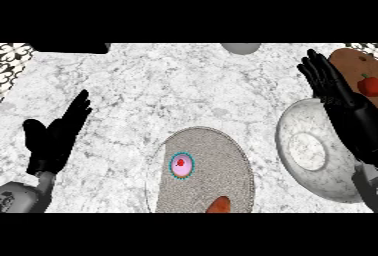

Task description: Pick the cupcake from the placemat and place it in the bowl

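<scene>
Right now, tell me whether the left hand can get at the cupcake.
Probably yes. The left hand is open, and only bare counter lies between it and the cupcake on the placemat.

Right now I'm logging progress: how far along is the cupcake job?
Nothing looks done: the cupcake sits on the placemat, and the bowl holds nothing. Nothing is in hand: the left hand is open at the left, the right hand open above the bowl. Picking and placing remain.
</scene>
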### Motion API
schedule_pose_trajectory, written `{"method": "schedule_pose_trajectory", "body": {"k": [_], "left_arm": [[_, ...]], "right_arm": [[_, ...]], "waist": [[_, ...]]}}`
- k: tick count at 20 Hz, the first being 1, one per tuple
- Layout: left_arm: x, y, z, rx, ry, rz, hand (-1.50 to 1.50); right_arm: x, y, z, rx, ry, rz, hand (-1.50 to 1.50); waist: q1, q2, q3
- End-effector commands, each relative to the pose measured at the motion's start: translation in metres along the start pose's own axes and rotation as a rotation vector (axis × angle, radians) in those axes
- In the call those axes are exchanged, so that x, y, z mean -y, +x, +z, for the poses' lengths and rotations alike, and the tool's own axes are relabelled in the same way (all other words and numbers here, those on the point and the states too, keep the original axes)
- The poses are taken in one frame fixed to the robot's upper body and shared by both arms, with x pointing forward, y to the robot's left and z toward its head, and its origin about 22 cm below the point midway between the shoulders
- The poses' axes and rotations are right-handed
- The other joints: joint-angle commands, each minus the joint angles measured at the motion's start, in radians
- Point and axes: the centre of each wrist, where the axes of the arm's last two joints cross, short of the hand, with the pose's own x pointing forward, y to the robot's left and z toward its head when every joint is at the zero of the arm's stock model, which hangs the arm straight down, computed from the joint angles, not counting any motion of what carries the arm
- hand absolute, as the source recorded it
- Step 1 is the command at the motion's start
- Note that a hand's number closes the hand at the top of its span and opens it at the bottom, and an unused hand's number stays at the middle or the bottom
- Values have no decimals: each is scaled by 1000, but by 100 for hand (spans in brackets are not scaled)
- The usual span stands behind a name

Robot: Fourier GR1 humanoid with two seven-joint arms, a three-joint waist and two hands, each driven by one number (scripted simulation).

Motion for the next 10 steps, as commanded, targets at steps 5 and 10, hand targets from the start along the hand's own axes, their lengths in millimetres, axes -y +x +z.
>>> {"method": "schedule_pose_trajectory", "body": {"k": [5, 10], "left_arm": [[-21, 31, -10, 237, 190, -115, 0], [-15, 36, -9, 220, 219, -90, 0]], "right_arm": [[-69, -29, 44, -123, -285, -294, 150], [-87, -63, 102, -298, -757, -44, -150]], "waist": [[-33, 14, 38], [-75, 9, 39]]}}
